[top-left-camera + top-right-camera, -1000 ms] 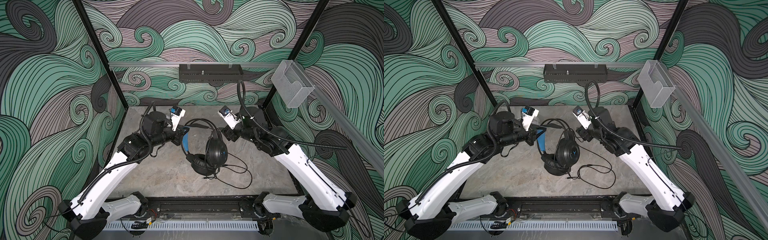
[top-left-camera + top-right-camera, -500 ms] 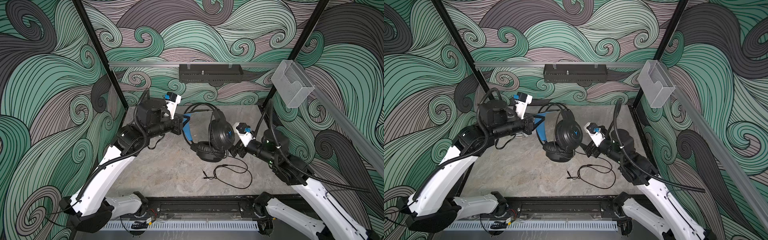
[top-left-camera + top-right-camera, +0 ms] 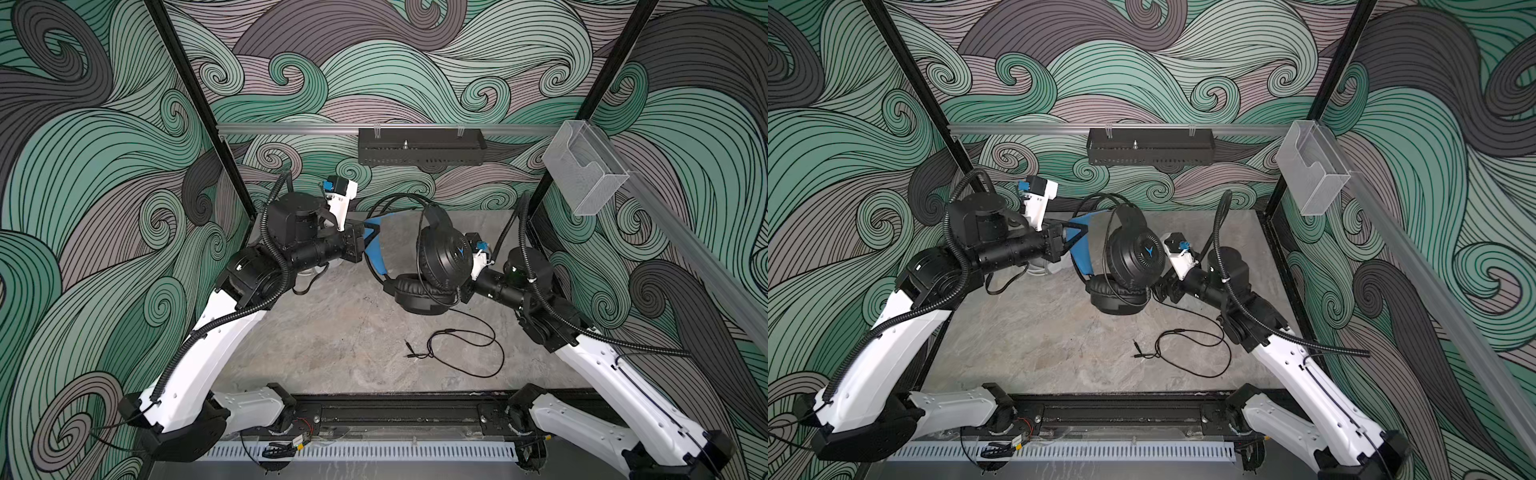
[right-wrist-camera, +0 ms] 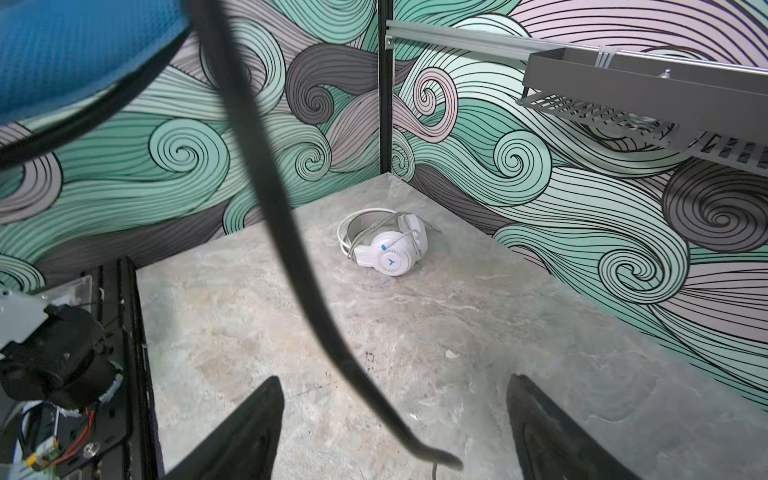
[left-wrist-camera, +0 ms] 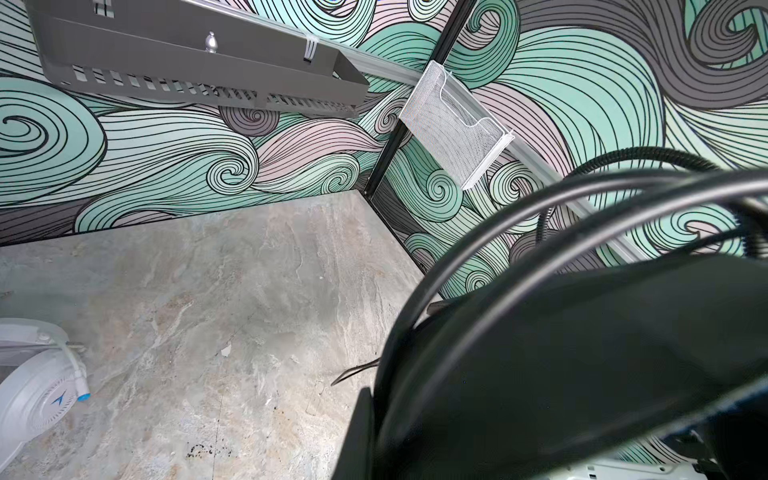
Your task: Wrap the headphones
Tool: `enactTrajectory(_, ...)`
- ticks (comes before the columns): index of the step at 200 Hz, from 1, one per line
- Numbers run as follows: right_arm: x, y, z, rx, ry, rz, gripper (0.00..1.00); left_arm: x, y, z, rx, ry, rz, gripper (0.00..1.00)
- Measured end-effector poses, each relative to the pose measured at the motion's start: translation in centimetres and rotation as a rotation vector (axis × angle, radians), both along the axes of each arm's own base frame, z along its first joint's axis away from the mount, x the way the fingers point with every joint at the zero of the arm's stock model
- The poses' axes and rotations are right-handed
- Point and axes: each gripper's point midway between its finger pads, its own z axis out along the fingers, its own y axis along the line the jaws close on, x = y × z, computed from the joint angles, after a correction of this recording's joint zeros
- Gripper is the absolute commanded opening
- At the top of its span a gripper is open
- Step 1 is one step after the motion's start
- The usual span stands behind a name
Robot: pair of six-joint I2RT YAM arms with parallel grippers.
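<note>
Turned since a second ago, the right gripper [image 3: 1163, 289] sits just right of the black headphones [image 3: 444, 259], jaws apart, with the black cord [image 4: 316, 307] crossing in front of them. The left gripper [image 3: 365, 245] clamps the blue-lined headband, which runs left to right with the cups at the right end. The white headphones [image 4: 388, 245] lie near the back-left corner under the left arm.

Lighting bright, even, diffuse from overhead, so you get only soft shadows on table [image 3: 332, 332]. No real glare. Top views sharp, walls [image 3: 83, 208] bowed at edges. Your wrist views: black headphones [image 5: 582, 353] and black cord [image 4: 286, 249] close-up, blurry; background crisp.
</note>
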Motion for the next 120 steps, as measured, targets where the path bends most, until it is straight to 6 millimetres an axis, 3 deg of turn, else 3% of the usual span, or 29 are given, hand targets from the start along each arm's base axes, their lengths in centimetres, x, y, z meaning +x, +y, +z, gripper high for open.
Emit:
enactTrajectory(29, 0.7, 0.2, -0.4, 0.055, 0.029, 0.008, 0.68, 0.2, -0.2, 1.5, -0.029, -0.017, 0.003, 0.0)
enactTrajectory(87, 2.3, 0.7, -1.9, 0.152, 0.114, 0.017, 0.34, 0.2, -0.1, 3.3, -0.07, -0.038, 0.01, 0.0)
enactTrajectory(120, 2.8, 0.9, -3.4, 0.181, 0.17, 0.015, 0.34, 0.9, -0.4, 4.0, -0.106, -0.035, 0.03, 0.0)
